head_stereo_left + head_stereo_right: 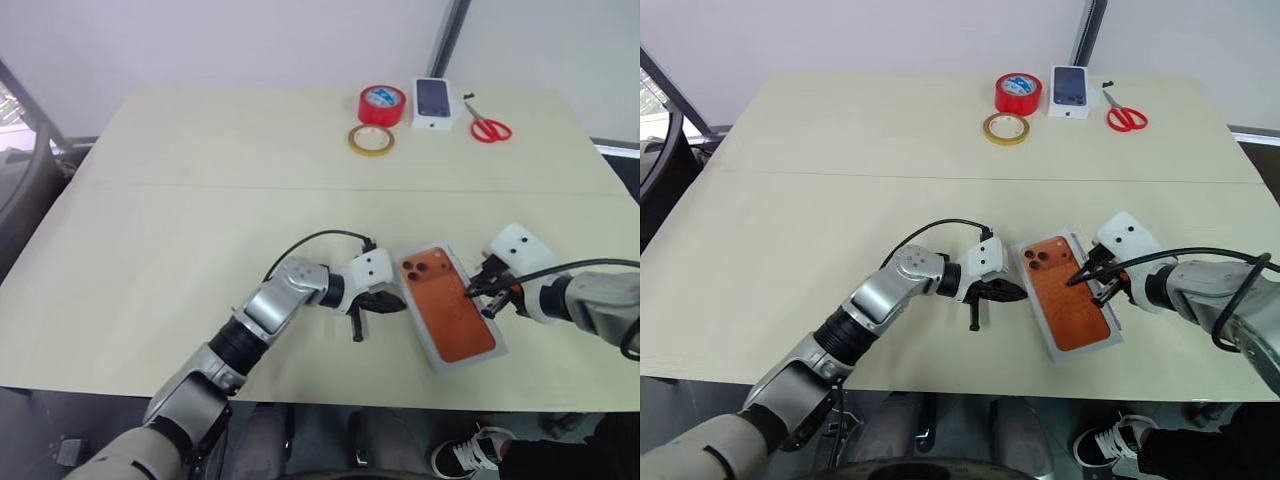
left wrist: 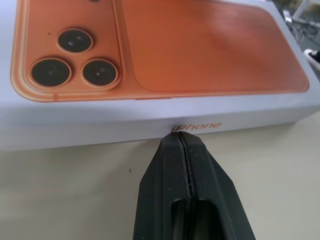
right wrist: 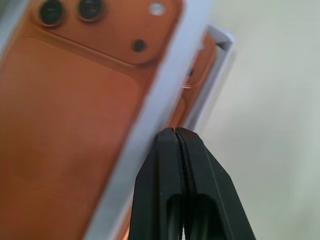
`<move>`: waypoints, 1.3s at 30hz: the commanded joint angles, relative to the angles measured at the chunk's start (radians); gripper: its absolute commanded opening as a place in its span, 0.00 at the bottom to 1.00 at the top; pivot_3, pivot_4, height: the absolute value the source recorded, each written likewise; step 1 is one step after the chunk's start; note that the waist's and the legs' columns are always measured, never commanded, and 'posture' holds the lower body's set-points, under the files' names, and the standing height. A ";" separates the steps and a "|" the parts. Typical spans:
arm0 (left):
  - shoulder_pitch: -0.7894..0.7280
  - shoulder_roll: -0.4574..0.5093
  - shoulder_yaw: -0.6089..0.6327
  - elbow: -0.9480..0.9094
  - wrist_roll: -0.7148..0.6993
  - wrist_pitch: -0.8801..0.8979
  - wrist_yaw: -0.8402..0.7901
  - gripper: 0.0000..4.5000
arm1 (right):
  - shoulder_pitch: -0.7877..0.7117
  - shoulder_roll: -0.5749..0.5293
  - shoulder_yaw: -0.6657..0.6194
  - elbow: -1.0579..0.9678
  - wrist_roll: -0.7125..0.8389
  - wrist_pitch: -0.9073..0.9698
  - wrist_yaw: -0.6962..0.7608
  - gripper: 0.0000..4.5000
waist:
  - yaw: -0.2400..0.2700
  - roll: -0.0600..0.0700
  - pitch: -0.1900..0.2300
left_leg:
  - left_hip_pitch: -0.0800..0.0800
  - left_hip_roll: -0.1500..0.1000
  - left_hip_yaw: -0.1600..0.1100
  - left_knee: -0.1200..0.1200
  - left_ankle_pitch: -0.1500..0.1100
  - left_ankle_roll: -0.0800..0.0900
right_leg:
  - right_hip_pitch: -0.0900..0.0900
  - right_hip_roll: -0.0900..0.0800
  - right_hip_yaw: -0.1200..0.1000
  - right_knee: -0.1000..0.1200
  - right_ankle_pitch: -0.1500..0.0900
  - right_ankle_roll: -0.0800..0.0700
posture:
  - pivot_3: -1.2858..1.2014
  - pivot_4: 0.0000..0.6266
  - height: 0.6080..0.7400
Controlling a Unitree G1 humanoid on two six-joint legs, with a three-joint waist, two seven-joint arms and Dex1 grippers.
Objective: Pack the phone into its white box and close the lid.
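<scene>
**Beige table, white wall behind: lid on the box but not yet seated**

The pale beige table (image 1: 180, 220) carries the work near its front edge, between the two arms.

**Status of the task**
- The lid (image 1: 447, 305), whose top face bears an orange phone print with three lenses, lies over the white box. The right wrist view shows it skewed: a corner of the white box (image 3: 223, 41) projects from beneath the lid's edge.
- In that exposed corner a strip of the copper-orange phone (image 3: 204, 62) is visible, so the phone is judged to be already in the tray.
- Remaining: align the lid with the box and press it fully down. Whether the lid sits level on the opposite side cannot be told.

**Tools**
- Left gripper (image 2: 181, 140): fingers pressed together, holding nothing, tip at the lid's lettered side wall, touching or just short of it.
- Right gripper (image 3: 175, 132): fingers pressed together, holding nothing, tip against the lid's opposite long edge.

**Surroundings**
- At the far edge, well apart from the work: a red tape roll (image 1: 382, 104), a yellow tape roll (image 1: 371, 140), a small white box with a dark phone picture (image 1: 433, 102) and red-handled scissors (image 1: 489, 127).
- None of these obstructs the closing. The only hindrance judged present is the lid's skew.
</scene>
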 commanded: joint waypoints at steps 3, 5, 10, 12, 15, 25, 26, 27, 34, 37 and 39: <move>-0.019 -0.053 0.080 -0.018 -0.058 0.015 0.021 0.00 | -0.002 0.022 -0.040 -0.039 -0.036 0.026 0.024 0.01 | 0.000 0.000 0.000 | 0.000 0.000 0.000 0.000 0.000 0.000 | 0.000 0.000 0.000 0.000 0.000 0.000 | 0.52 0.24 0.86; -0.020 -0.065 0.098 -0.023 -0.073 0.033 0.022 0.00 | -0.003 0.033 -0.035 -0.039 -0.051 0.030 0.029 0.01 | 0.000 0.000 0.000 | 0.000 0.000 0.000 0.000 0.000 0.000 | 0.000 0.000 0.000 0.000 0.000 0.000 | 0.52 0.24 0.86; -0.019 -0.074 0.105 -0.030 -0.076 0.060 0.021 0.00 | -0.017 0.065 -0.024 -0.027 -0.086 0.043 0.036 0.01 | 0.000 0.000 0.000 | 0.000 0.000 0.000 0.000 0.000 0.000 | 0.000 0.000 0.000 0.000 0.000 0.000 | 0.52 0.24 0.86; -0.016 -0.075 0.101 -0.034 -0.074 0.062 0.017 0.00 | -0.019 0.074 -0.023 -0.019 -0.104 0.046 0.039 0.01 | 0.000 0.000 0.000 | 0.000 0.000 0.000 0.000 0.000 0.000 | 0.000 0.000 0.000 0.000 0.000 0.000 | 0.52 0.24 0.86; -0.015 -0.078 0.098 -0.028 -0.067 0.062 0.018 0.00 | -0.024 0.085 -0.024 -0.007 -0.127 0.049 0.044 0.01 | 0.000 0.000 0.000 | 0.000 0.000 0.000 0.000 0.000 0.000 | 0.000 0.000 0.000 0.000 0.000 0.000 | 0.52 0.24 0.86; -0.023 -0.088 0.080 0.004 -0.041 0.056 0.022 0.00 | -0.042 0.120 -0.013 0.026 -0.202 0.048 0.066 0.01 | 0.000 0.000 0.000 | 0.000 0.000 0.000 0.000 0.000 0.000 | 0.000 0.000 0.000 0.000 0.000 0.000 | 0.52 0.24 0.86; -0.023 -0.088 0.080 0.007 -0.040 0.056 0.022 0.00 | -0.043 0.124 -0.010 0.029 -0.211 0.047 0.069 0.01 | 0.000 0.000 0.000 | 0.000 0.000 0.000 0.000 0.000 0.000 | 0.000 0.000 0.000 0.000 0.000 0.000 | 0.52 0.24 0.86; -0.023 -0.089 0.080 0.009 -0.040 0.056 0.023 0.00 | -0.045 0.128 -0.007 0.032 -0.219 0.045 0.071 0.01 | 0.000 0.000 0.000 | 0.000 0.000 0.000 0.000 0.000 0.000 | 0.000 0.000 0.000 0.000 0.000 0.000 | 0.52 0.24 0.86; -0.024 -0.085 0.077 0.030 -0.037 0.049 0.026 0.00 | -0.054 0.153 0.008 0.049 -0.260 0.045 0.081 0.01 | 0.000 0.000 0.000 | 0.000 0.000 0.000 0.000 0.000 0.000 | 0.000 0.000 0.000 0.000 0.000 0.000 | 0.52 0.24 0.86; -0.023 -0.087 0.076 0.028 -0.040 0.050 0.025 0.00 | -0.052 0.158 0.005 0.051 -0.274 0.045 0.086 0.01 | 0.000 0.000 0.000 | 0.000 0.000 0.000 0.000 0.000 0.000 | 0.000 0.000 0.000 0.000 0.000 0.000 | 0.52 0.24 0.86; -0.023 -0.092 0.075 0.026 -0.044 0.052 0.024 0.00 | -0.052 0.160 0.000 0.051 -0.281 0.047 0.093 0.01 | 0.000 0.000 0.000 | 0.000 0.000 0.000 0.000 0.000 0.000 | 0.000 0.000 0.000 0.000 0.000 0.000 | 0.52 0.24 0.86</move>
